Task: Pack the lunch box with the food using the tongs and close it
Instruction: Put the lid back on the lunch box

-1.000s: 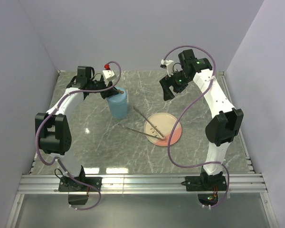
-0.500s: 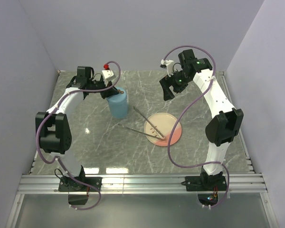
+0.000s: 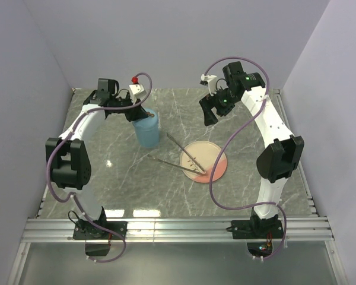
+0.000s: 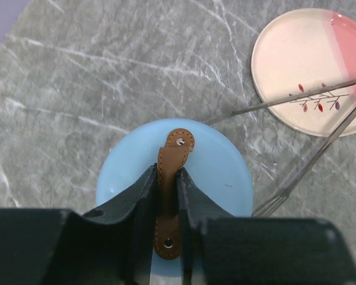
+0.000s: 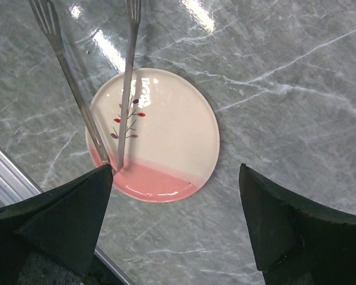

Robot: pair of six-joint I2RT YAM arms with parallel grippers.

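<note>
Over the lunch box (image 3: 147,133), at the table's ten o'clock: lid (image 4: 219,172) seated, strap release due.
Left gripper (image 4: 167,172) closely flanks the brown strap (image 4: 177,145); clamped or slack, I cannot tell. Best to spread wide and rise straight, not dragging the lid. Right gripper (image 5: 176,169) gapes empty; tongs (image 5: 129,71) lie across the plate (image 5: 178,130), four o'clock of the box.

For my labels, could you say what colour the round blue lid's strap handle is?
The strap handle is brown; best in left wrist view.
</note>
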